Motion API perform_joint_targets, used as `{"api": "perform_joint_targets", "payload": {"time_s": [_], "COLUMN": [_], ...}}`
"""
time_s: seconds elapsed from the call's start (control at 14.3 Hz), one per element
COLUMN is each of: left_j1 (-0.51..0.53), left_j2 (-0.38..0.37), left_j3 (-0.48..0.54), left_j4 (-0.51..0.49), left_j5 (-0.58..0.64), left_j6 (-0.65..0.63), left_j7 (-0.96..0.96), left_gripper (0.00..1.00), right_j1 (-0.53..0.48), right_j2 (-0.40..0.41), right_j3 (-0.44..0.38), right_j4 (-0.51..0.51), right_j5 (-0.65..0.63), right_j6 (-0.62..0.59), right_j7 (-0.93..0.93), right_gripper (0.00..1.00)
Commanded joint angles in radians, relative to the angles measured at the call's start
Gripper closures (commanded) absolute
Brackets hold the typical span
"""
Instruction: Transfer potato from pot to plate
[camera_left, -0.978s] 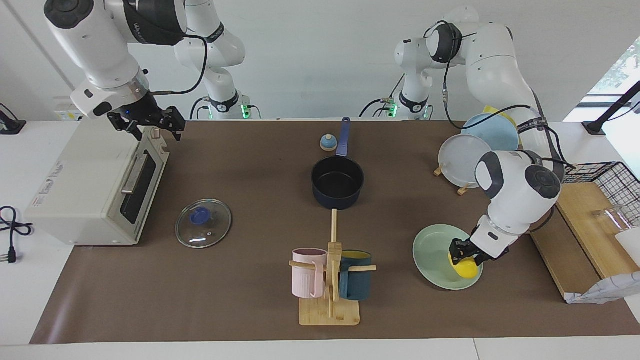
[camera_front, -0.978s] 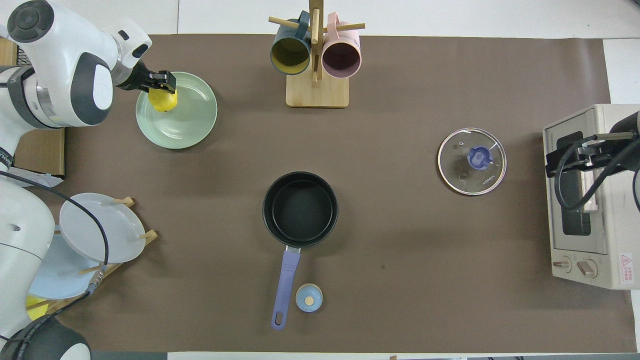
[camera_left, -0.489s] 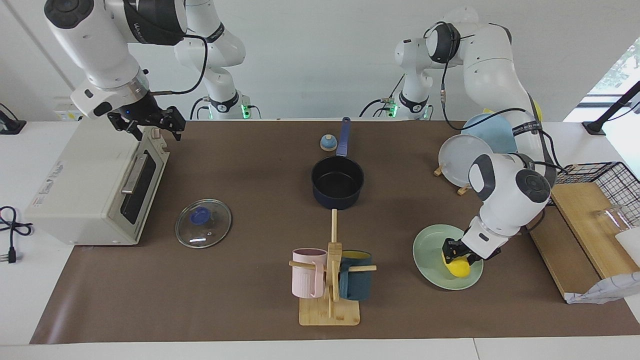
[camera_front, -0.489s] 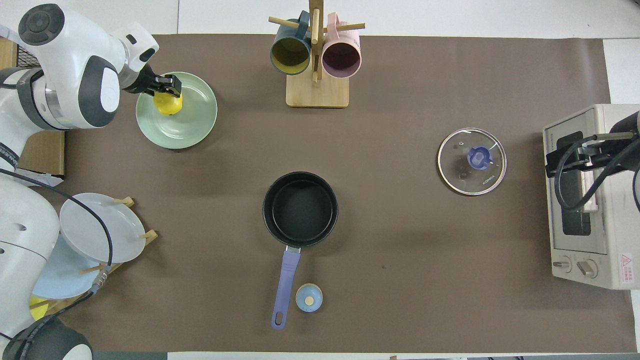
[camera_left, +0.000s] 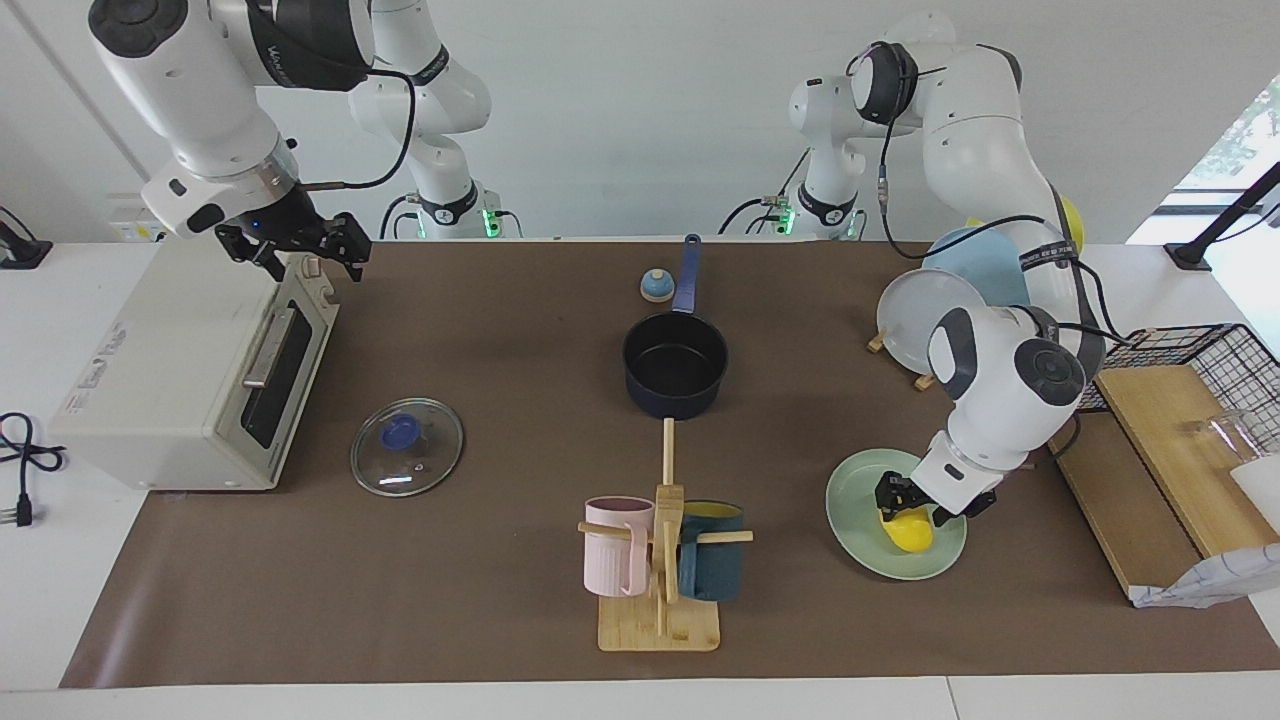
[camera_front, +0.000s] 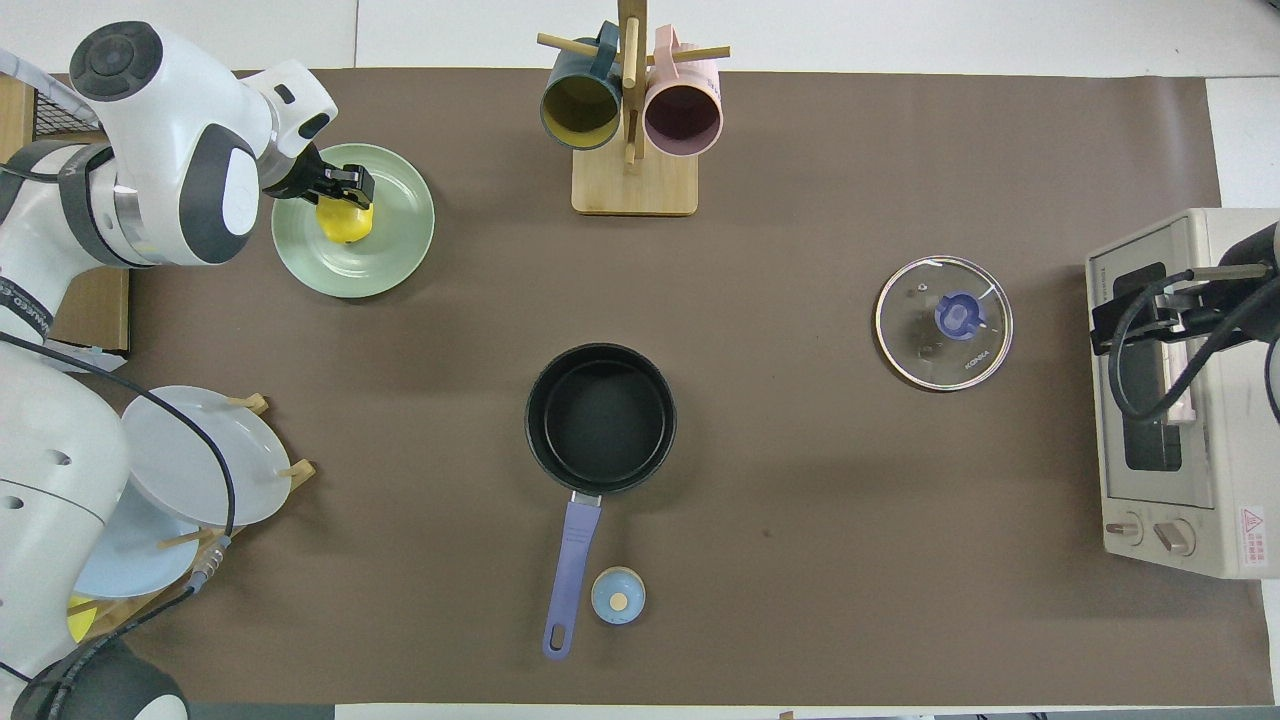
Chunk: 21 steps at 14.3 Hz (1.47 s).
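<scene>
The yellow potato (camera_left: 910, 535) lies low in the mint-green plate (camera_left: 858, 500), toward the left arm's end of the table. My left gripper (camera_left: 908, 508) is opening around the potato's top; in the overhead view the left gripper (camera_front: 347, 193) sits over the potato (camera_front: 345, 222) and the plate (camera_front: 392, 250). The navy pot (camera_left: 675, 365) stands empty at mid-table, handle toward the robots; it also shows in the overhead view (camera_front: 600, 418). My right gripper (camera_left: 297, 252) waits open over the toaster's top edge.
A toaster oven (camera_left: 170, 370) stands at the right arm's end, a glass lid (camera_left: 407, 460) beside it. A mug rack (camera_left: 660, 560) stands farther from the robots than the pot. A plate rack (camera_left: 930, 315), a wooden board (camera_left: 1180, 450) and a small blue knob (camera_left: 656, 286) are also here.
My left gripper has carried the potato toward the plate's middle and lower. The right arm has not moved.
</scene>
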<state>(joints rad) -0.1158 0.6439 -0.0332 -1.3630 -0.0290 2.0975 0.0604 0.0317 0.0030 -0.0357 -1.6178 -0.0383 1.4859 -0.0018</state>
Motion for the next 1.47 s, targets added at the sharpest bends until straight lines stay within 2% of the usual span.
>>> {"api": "perform_joint_targets", "payload": {"time_s": [0.0,0.49,0.91,1.05,1.19,1.4], "left_j1": [0.008,0.034,0.033,0.033,0.031,0.024], "left_j2": [-0.088,-0.406,-0.595,-0.67,-0.753,-0.793], "left_j3": [0.007,0.05,0.05,0.05,0.049,0.049], "left_j4": [-0.01,-0.013,-0.043,-0.127,-0.244,-0.314], "left_j5": [0.017,0.02,0.02,0.02,0.02,0.02], "left_j6": [-0.046,-0.377,-0.695,-0.732,-0.717,-0.706], "left_j7": [0.009,-0.028,-0.021,-0.025,-0.027,-0.036], "left_gripper": [0.0,0.0,0.0,0.0,0.0,0.0], "right_j1": [-0.01,-0.01,-0.01,-0.01,-0.01,-0.01], "right_j2": [-0.003,-0.003,-0.003,-0.003,-0.003,-0.003], "right_j3": [0.007,0.007,0.007,0.007,0.008,0.007], "right_j4": [0.004,0.006,0.006,0.006,0.006,0.006], "right_j5": [0.017,0.017,0.017,0.017,0.017,0.017], "right_j6": [-0.003,-0.003,-0.003,-0.003,-0.003,-0.003], "right_j7": [0.016,0.016,0.016,0.016,0.016,0.016], "right_gripper": [0.0,0.0,0.0,0.0,0.0,0.0]}}
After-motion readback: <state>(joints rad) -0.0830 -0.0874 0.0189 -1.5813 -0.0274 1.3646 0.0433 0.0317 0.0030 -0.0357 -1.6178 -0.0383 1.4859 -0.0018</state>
